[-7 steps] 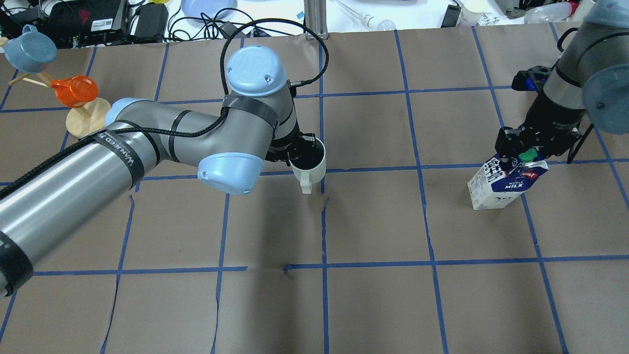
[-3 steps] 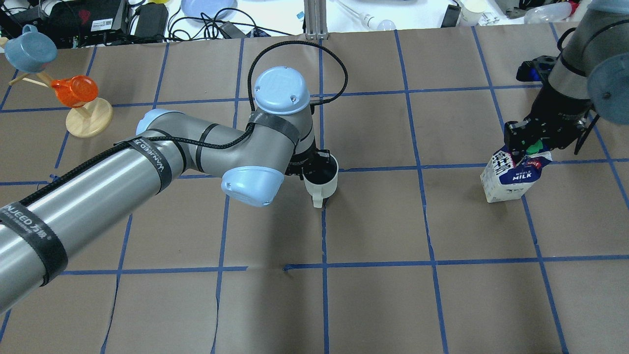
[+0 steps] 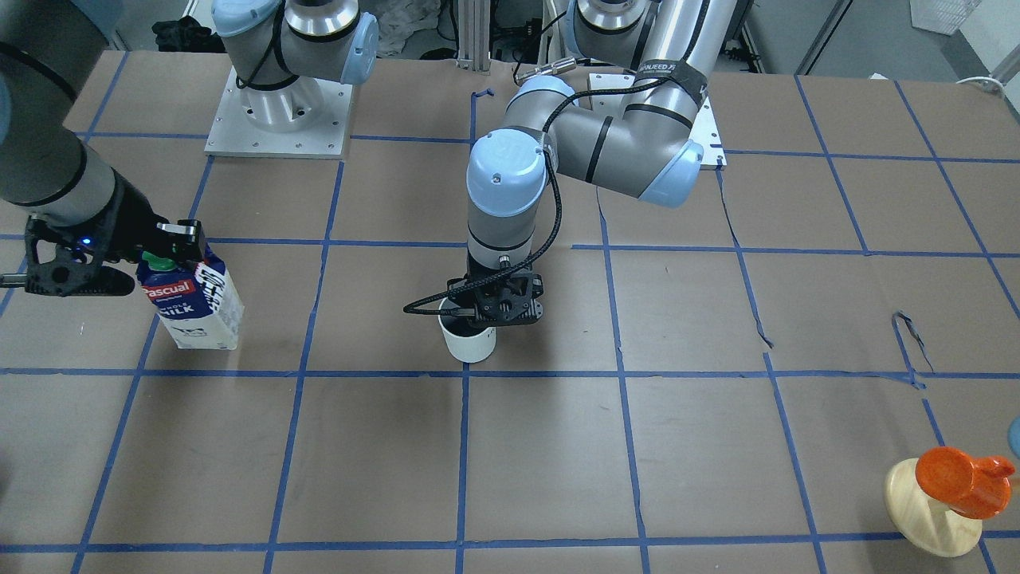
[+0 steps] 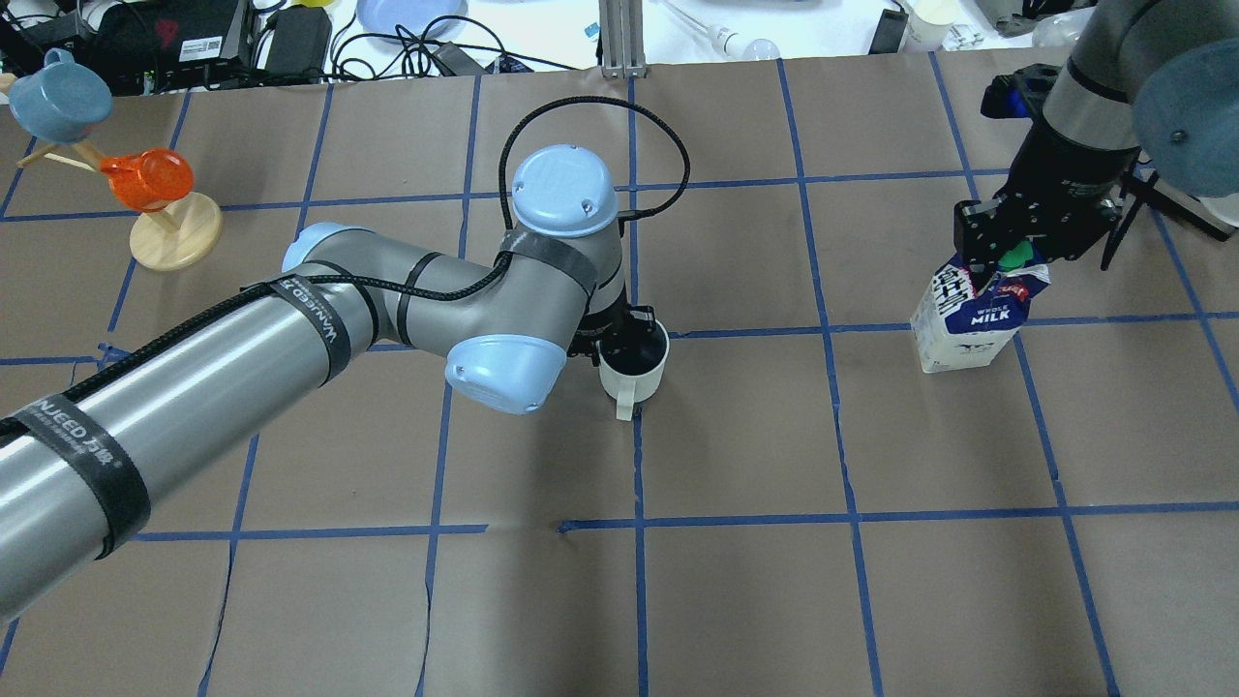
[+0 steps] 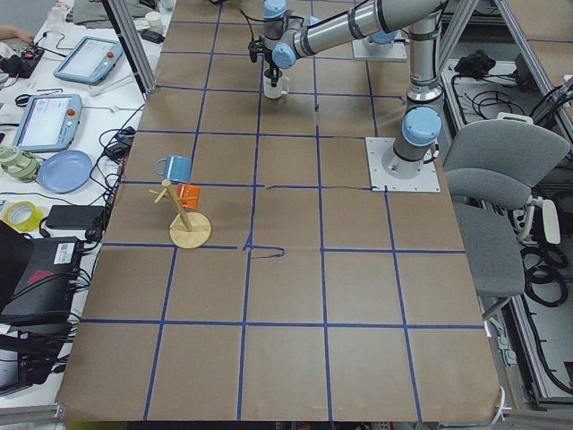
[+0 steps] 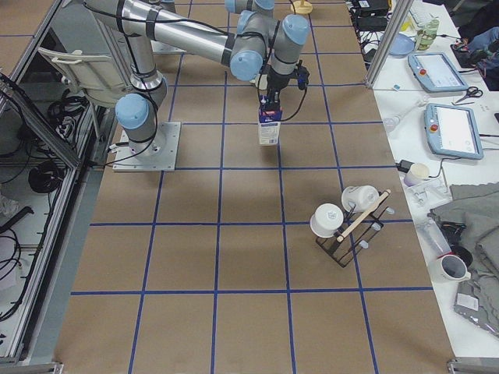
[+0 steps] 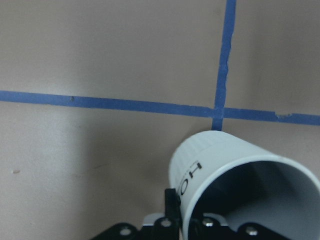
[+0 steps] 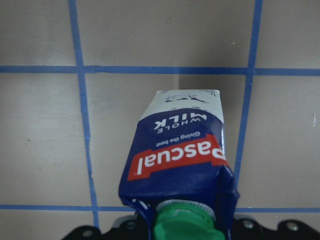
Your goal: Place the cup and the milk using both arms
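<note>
Left gripper (image 3: 494,309) clamped on rim of cup (image 4: 634,373), mid-table (image 4: 736,600) by a tape crossing (image 7: 220,111); cup upright, handle toward robot, base possibly just off the paper; right gripper (image 4: 1007,254) pinching top ridge of milk (image 4: 966,329), upright, far right.
</note>
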